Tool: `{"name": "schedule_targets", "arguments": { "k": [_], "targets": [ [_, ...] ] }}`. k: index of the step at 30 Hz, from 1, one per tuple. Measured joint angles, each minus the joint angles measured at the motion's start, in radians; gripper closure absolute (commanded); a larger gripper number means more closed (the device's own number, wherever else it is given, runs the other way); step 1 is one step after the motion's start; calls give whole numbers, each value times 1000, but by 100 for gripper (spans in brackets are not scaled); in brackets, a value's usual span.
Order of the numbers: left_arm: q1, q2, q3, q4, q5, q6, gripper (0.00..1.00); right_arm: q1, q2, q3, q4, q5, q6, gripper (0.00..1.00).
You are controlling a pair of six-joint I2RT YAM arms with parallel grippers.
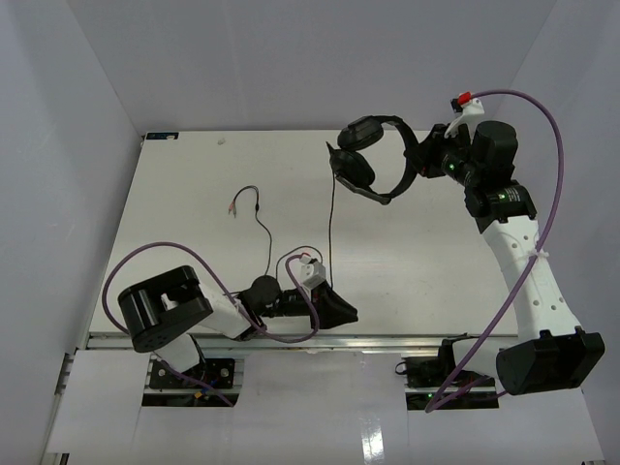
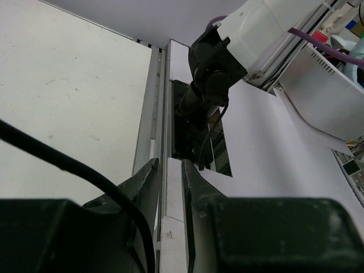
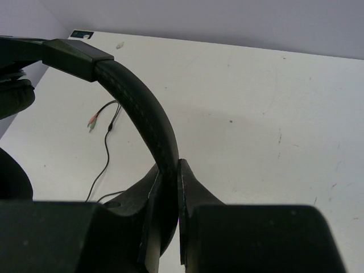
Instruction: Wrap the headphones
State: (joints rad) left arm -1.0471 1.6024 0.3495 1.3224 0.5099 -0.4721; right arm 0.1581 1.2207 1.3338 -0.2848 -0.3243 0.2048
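The black headphones [image 1: 373, 160] hang in the air at the far right, both earcups toward the left. My right gripper [image 1: 415, 160] is shut on the arched headband [image 3: 142, 108], which runs between its jaws [image 3: 169, 168]. The thin cord [image 1: 331, 223] drops from the earcups to my left gripper [image 1: 341, 312] at the table's near edge, then loops back to the coloured plugs [image 1: 232, 206] lying on the table. In the left wrist view the cord [image 2: 68, 165] crosses the left finger. The left gripper [image 2: 169, 165] shows a narrow gap with nothing between its tips.
The white table [image 1: 194, 174] is walled in white on three sides. A metal rail [image 2: 149, 131] runs along its near edge, with the right arm's base [image 2: 210, 74] beyond it. Purple cables [image 1: 542, 194] arc over both arms.
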Motion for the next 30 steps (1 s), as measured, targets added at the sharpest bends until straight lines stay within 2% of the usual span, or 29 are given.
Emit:
{"name": "schedule_targets", "arguments": {
  "k": [6, 10, 15, 17, 24, 30],
  "targets": [
    [-23, -5, -41, 8, -23, 4, 67, 0, 5, 6, -2, 81, 55, 92],
    [-24, 24, -50, 14, -40, 4, 83, 0, 8, 35, -4, 140, 97, 92],
    [-25, 53, -46, 9, -80, 2, 97, -1, 11, 73, -3, 191, 155, 92],
    [-27, 52, -30, -1, -103, 6, 99, -1, 13, 78, -3, 195, 179, 92],
    [-26, 25, 139, -194, -183, 27, 96, -1, 20, 54, 4, 169, 231, 92],
    [-22, 63, 371, -429, -184, 27, 99, 9, 20, 44, 27, 167, 249, 92]
  ]
}}
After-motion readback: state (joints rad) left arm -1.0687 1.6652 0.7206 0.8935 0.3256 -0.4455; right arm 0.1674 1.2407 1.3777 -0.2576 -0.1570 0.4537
